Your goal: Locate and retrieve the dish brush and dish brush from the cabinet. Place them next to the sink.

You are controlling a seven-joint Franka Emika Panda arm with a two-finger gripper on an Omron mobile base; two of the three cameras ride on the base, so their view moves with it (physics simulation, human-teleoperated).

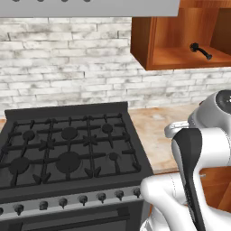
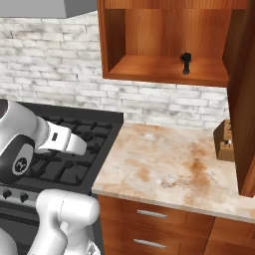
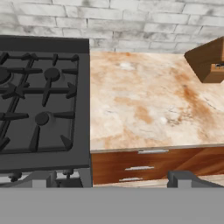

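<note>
Up on the open cabinet point(image 2: 164, 45) shelf, near its front edge, one dish brush point(image 2: 186, 62) lies untouched, so retrieval hasn't begun. Gripper point(image 3: 111, 179) spread wide and empty, looking down over counter point(image 3: 144, 100) and stove point(image 1: 67, 149); arm folded low. Next, by the look of it: a long reach upward.

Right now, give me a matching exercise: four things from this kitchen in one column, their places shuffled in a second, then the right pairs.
Things:
1. dish brush
2. stove
3. knife block
4. drawers

Places:
A. below the countertop
B. left of the countertop
C. on the cabinet shelf
D. at the countertop's right end, by the brick wall

Pairs: 1-C, 2-B, 3-D, 4-A
</note>
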